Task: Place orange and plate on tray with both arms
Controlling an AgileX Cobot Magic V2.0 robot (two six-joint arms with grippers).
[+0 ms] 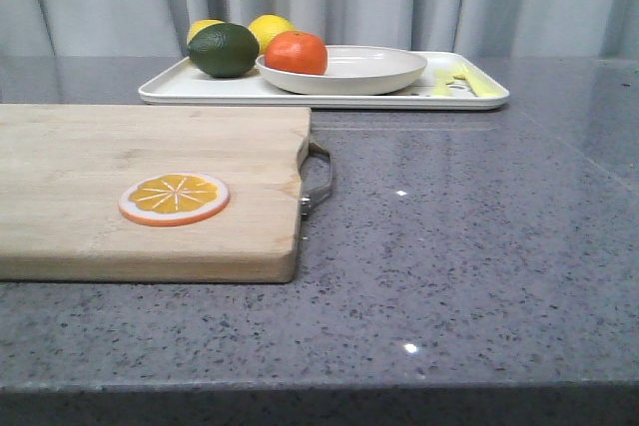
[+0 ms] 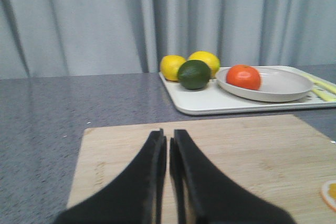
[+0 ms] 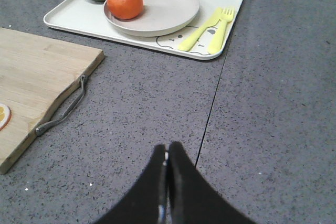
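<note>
Bare counter [image 1: 479, 236] lying open right of cutting board [image 1: 120, 187]; tray [image 1: 170, 87] crowded by plate [image 1: 369, 72], orange [image 1: 297, 52], lemons [image 1: 270, 27], avocado [image 1: 223, 50].

Orange [image 2: 243, 76] sits in plate [image 2: 268, 84] on tray [image 2: 199, 103].

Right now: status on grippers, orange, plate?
Left gripper shut, empty, over board. Right gripper shut, empty. Orange in plate, plate on tray. Nothing blocking.

The grey speckled bench [image 1: 479, 246] carries a wooden cutting board [image 1: 90, 187] near its front-left edge and the tray [image 1: 170, 87] at its back edge.
</note>
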